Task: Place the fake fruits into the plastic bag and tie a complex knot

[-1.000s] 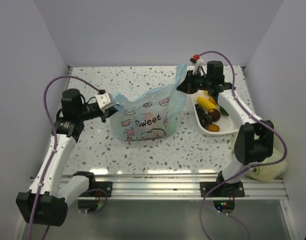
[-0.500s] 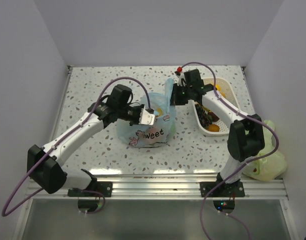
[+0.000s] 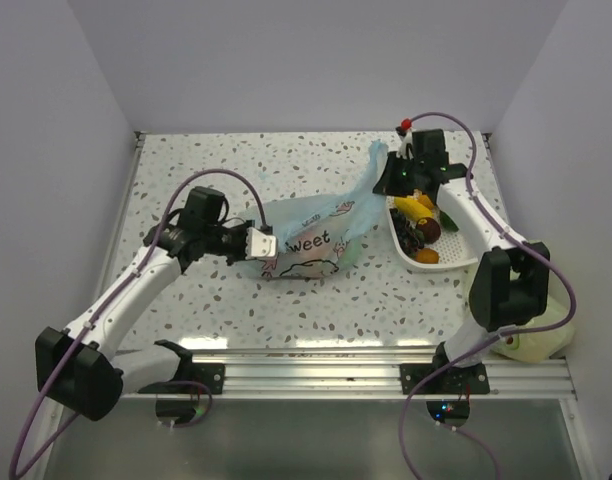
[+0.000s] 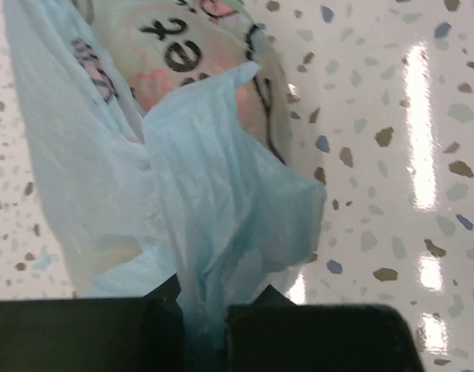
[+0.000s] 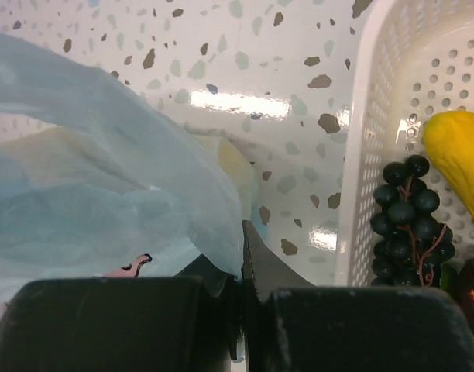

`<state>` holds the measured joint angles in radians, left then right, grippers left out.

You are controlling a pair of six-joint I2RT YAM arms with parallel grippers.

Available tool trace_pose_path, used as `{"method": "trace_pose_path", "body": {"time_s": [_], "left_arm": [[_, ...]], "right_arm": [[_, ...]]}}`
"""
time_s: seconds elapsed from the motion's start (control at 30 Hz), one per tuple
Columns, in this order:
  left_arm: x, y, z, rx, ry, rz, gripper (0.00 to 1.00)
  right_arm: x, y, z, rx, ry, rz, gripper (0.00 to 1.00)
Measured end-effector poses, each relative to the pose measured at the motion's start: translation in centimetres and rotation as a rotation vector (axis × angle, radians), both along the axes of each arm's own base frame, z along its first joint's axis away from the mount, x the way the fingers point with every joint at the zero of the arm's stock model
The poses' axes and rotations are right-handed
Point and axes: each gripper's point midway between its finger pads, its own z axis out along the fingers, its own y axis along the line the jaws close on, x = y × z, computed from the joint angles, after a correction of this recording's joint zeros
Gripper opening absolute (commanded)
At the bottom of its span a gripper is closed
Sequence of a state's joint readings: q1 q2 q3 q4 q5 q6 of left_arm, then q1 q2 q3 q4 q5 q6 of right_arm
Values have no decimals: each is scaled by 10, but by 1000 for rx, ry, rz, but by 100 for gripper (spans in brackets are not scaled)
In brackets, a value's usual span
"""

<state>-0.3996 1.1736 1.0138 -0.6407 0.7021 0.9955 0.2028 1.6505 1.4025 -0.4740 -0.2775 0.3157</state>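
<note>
- As I see, my left gripper pinches the left end of the thin light-blue plastic bag.
- My right gripper pinches its right end.

The table is a white terrazzo-look slab flecked with grey, brown and bluish chips. It is glossy enough to throw back streaks of lamp light in both wrist views. Plain pale panels wall it on 3 sides, and an aluminium rail runs along its near edge. The plastic bag, light blue with cartoon prints and dark lettering, lies slumped near the middle, its belly on the surface. A white perforated basket sits at the right, close to the bag's right side. A pale green bag lies by the near right corner; whether it rests on the table cannot be told.
</note>
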Motion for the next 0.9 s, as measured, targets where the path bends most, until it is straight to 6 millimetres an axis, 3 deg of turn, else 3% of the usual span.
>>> {"method": "trace_pose_path", "body": {"time_s": [0.17, 0.33, 0.7, 0.9], "left_arm": [[-28, 16, -68, 133, 135, -69, 0], [-29, 26, -109, 237, 206, -90, 0], [-17, 32, -135, 310, 205, -101, 0], [-18, 36, -127, 338, 212, -109, 0]], "right_arm": [[3, -1, -39, -16, 101, -8, 0], [-4, 4, -78, -44, 202, 3, 0], [-8, 6, -109, -84, 276, 12, 0], [0, 13, -96, -122, 236, 35, 0]]}}
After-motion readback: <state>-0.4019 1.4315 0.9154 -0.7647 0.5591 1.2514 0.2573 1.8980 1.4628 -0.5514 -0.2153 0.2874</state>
